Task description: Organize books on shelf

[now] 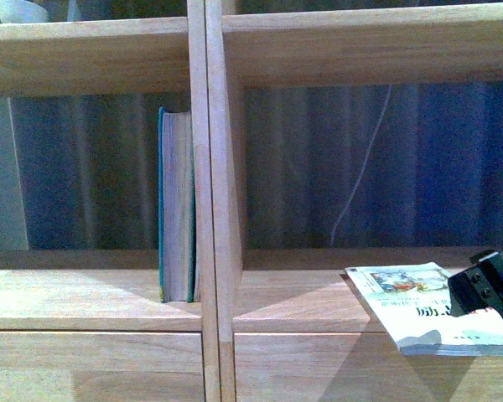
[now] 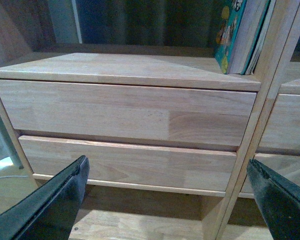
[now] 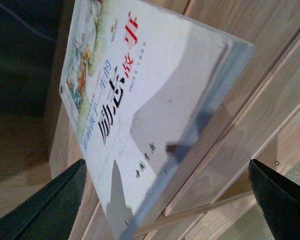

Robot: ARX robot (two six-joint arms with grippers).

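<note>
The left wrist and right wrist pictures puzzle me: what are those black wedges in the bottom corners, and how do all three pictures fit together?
It is a two-armed robot. The front view comes from a camera on its body, facing a wooden shelf. The other two come from cameras on its wrists; the black wedges are each hand's fingers. The left hand is open and empty, before the drawers. The right hand is open too, the pale paperback between its fingers, jutting past the shelf's front edge. A teal book stands upright against the divider.
</note>
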